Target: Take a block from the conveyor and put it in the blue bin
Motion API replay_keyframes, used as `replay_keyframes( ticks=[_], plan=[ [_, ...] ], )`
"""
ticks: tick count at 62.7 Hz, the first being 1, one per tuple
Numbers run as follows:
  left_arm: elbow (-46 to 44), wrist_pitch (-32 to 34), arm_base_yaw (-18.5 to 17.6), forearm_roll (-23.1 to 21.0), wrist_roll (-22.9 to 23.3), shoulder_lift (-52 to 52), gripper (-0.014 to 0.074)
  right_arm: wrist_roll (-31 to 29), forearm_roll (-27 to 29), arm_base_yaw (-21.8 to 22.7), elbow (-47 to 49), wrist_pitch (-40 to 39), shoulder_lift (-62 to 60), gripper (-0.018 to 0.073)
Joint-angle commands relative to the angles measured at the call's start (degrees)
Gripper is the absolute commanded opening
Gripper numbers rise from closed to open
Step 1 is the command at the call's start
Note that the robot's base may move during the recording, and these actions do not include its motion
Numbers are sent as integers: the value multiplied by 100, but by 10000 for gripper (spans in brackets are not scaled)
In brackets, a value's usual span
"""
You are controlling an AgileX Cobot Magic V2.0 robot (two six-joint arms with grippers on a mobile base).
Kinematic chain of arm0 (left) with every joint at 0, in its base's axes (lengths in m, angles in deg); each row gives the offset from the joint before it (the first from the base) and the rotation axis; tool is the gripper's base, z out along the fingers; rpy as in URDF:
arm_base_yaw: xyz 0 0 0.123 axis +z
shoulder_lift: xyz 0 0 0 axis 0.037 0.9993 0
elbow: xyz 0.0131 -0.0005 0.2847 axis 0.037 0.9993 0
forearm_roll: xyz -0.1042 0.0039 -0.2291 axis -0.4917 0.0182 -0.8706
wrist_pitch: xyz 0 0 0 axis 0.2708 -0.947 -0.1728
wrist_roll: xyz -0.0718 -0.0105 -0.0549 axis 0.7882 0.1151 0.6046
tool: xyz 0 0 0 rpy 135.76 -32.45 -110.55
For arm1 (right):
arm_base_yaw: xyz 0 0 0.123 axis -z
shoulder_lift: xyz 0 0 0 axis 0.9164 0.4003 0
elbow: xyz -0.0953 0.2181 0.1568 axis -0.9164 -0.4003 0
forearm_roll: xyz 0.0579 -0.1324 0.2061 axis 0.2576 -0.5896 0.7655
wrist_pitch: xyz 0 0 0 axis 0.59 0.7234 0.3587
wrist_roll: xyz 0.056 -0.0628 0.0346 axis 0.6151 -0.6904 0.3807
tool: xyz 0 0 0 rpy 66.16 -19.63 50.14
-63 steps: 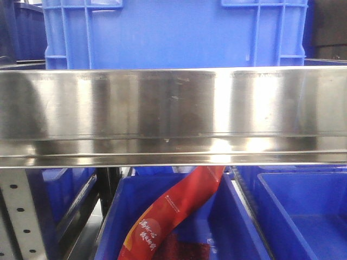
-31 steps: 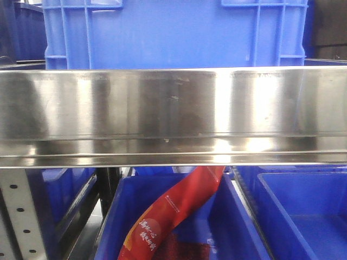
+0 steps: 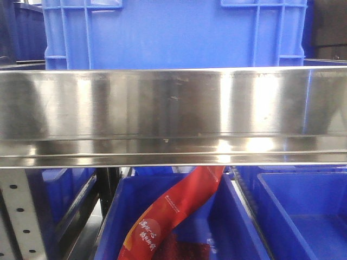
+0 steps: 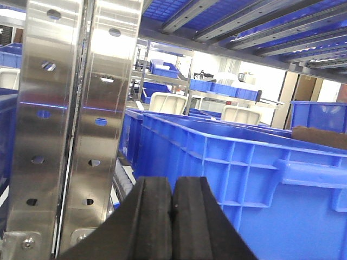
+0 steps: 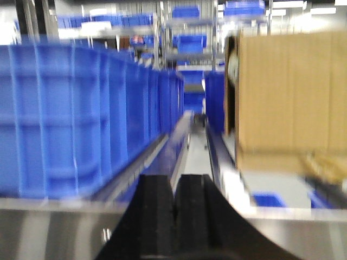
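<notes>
Left tool point(image 4: 172, 208) pressed closed on nothing beside a perforated steel upright point(image 4: 51, 124) and blue crates point(image 4: 238, 162), right tool point(image 5: 174, 208) likewise closed and empty, cardboard box point(image 5: 290, 89) at right, no block or conveyor in view, red packet point(image 3: 173, 214) lay in a blue bin point(image 3: 238, 227) under a steel rail point(image 3: 173, 114).

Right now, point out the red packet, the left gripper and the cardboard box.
red packet point(image 3: 179, 208), front view, its middle.
left gripper point(image 4: 172, 208), left wrist view, seam between closed fingertips.
cardboard box point(image 5: 290, 89), right wrist view, front face.
</notes>
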Motion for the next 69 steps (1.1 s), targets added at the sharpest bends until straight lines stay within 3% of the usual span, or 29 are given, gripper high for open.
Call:
replay_keyframes(
  ticks=[1,4,69],
  plan=[
    [-2,109,9,-35,-11,-33,-111,-14,-55,27,-107,-216,-38,-167],
    [-2,109,9,-35,-11,-33,-111,-14,-32,27,-107,97,-38,-167],
    [-2,109,9,-35,-11,-33,-111,-14,-17,27,-107,85,-38,-167]
  ],
)
